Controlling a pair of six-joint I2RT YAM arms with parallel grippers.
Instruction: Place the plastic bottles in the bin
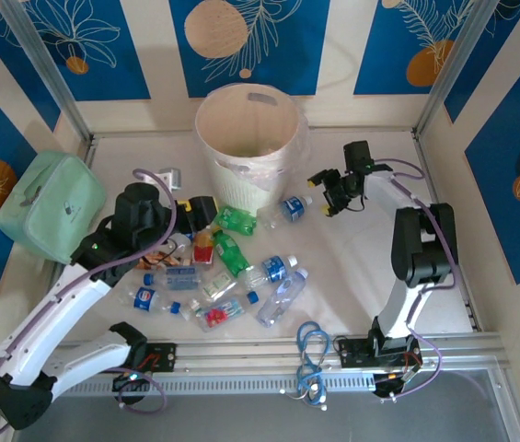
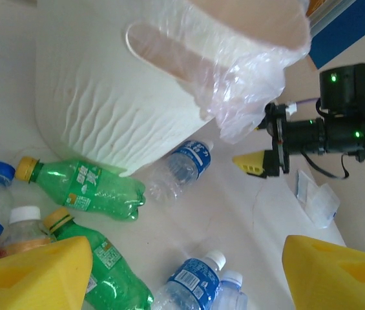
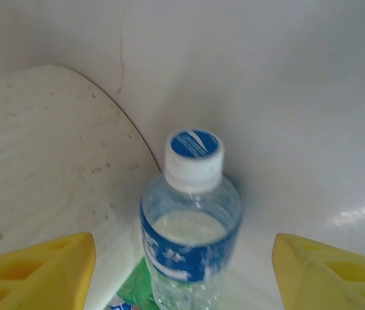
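Note:
The cream-white bin point(image 1: 248, 138) with its clear liner stands at the back middle of the table. Several plastic bottles point(image 1: 232, 272), green, clear with blue labels and red-filled, lie scattered in front of it. My left gripper point(image 1: 197, 216) hovers open over this pile, its yellow fingers spread above a green bottle point(image 2: 98, 258) and a blue-labelled one point(image 2: 192, 284). My right gripper point(image 1: 333, 198) is open to the right of the bin. A clear bottle with a white cap point(image 3: 192, 213) lies ahead of its fingers point(image 3: 46, 271), right beside the bin's wall point(image 3: 40, 161).
A mint-green bag point(image 1: 52, 203) sits at the far left. A blue cable coil point(image 1: 312, 350) lies by the front rail. A small clear packet point(image 2: 316, 197) lies on the table under the right arm. Walls close the table on three sides.

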